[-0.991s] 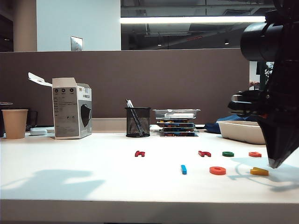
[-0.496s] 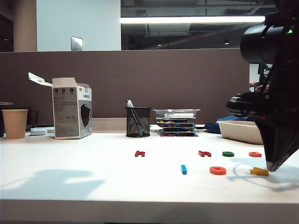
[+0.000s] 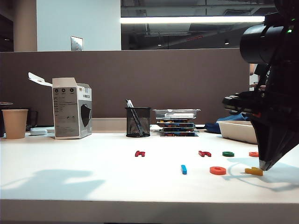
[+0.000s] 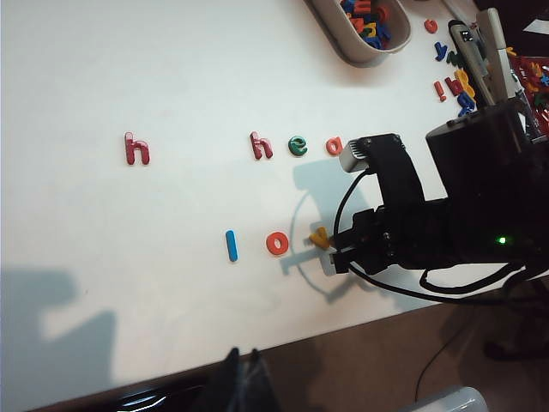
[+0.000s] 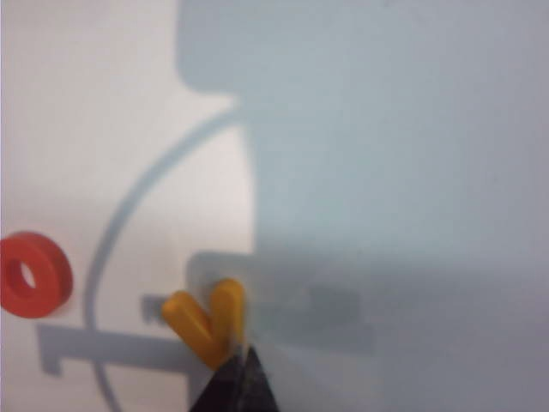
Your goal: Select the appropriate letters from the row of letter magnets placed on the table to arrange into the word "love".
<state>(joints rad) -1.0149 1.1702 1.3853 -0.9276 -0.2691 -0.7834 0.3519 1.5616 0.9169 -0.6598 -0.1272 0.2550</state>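
White table point(image 3: 70, 182), front edge close; open room kept toward centre.
R gripper point(image 5: 236, 378) jaws pinched together, tip pressed at yellow V point(image 5: 206, 322), nothing held. V judged light, stiff, slick; better nudged than pinched.
Blue bar point(image 3: 183, 169), orange ring point(image 3: 217, 170) beside; green letter point(image 3: 228, 154) farther.
L gripper point(image 4: 244, 378) aloft, jaws seen shut, empty.

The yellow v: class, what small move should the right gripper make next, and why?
Probably a short nudge of the yellow v toward the orange o. The right gripper, shut, has its tip at the v's point. In the left wrist view the blue l and o sit close together, while the v is tilted.
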